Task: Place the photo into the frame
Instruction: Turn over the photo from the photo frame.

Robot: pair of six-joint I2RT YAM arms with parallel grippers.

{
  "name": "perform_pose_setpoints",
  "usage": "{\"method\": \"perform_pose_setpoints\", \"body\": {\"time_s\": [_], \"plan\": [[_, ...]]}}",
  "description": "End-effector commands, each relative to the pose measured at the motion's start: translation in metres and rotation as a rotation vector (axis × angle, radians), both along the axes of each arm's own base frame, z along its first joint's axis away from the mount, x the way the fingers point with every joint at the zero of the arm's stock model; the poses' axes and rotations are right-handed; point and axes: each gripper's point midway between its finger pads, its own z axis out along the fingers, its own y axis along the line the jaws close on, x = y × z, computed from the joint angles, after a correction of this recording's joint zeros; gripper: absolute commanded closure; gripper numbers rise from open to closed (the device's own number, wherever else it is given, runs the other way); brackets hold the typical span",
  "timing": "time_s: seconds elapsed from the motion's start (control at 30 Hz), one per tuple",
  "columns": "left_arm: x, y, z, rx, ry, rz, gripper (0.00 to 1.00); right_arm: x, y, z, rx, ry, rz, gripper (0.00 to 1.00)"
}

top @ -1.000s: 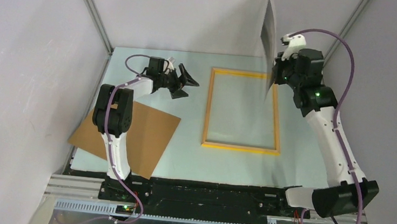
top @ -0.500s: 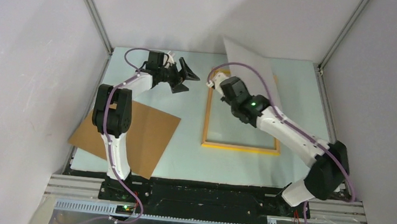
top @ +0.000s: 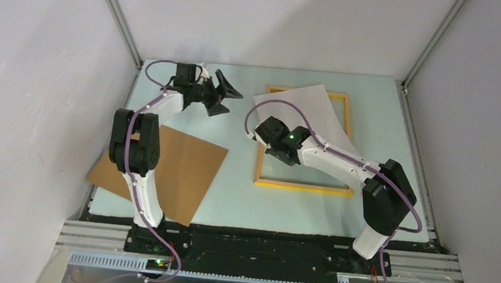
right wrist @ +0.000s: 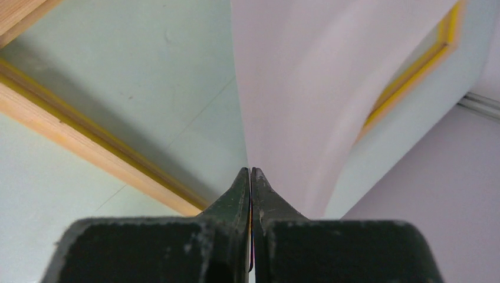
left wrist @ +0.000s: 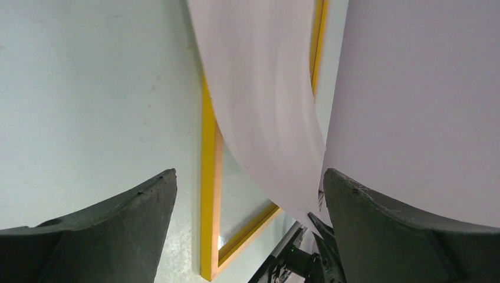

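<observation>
The right hand (top: 262, 127) is pinched shut on the left edge of the photo (top: 309, 109). The photo hangs bowed, white back up, over the far half of the frame (top: 302, 186) and is not yet inside it. From that hand the sheet runs rightward and away, its long axis slewed a little against the frame's near-to-far one. The left hand (top: 226, 97), spread wide and empty, hovers just left of the frame's far-left corner, probably the nearer one to steady the loose edge.

The left gripper (left wrist: 249, 177) holds its two dark fingers (left wrist: 118, 224) far apart, with nothing between them. Past them, the yellow frame (left wrist: 207, 177) lies flat on the pale green table (left wrist: 88, 88). The photo (left wrist: 259, 106) shows its white side and bends down over the frame.
</observation>
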Motion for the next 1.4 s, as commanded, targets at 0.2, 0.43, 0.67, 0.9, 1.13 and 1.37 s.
{"method": "perform_pose_setpoints", "body": {"time_s": [0.2,0.43,0.67,0.9,1.13,1.37], "plan": [[-0.018,-0.003,0.021,-0.023,-0.016,-0.039,0.01,-0.013,0.014,-0.008,0.093,0.087,-0.042,1.00],[-0.032,-0.066,0.011,-0.186,0.142,-0.092,0.02,-0.005,0.025,0.002,0.178,0.070,-0.056,1.00],[-0.050,-0.102,0.007,-0.259,0.252,-0.112,0.04,0.007,0.029,0.023,0.254,-0.004,-0.073,1.00],[-0.061,-0.104,0.007,-0.272,0.296,-0.095,0.04,0.018,0.032,0.037,0.303,-0.062,-0.079,1.00],[-0.058,-0.123,0.004,-0.282,0.325,-0.100,0.05,0.019,0.040,0.048,0.331,-0.100,-0.057,1.00],[-0.041,-0.142,-0.003,-0.310,0.339,-0.103,0.13,0.016,0.047,0.048,0.334,-0.102,-0.039,1.00]]}}
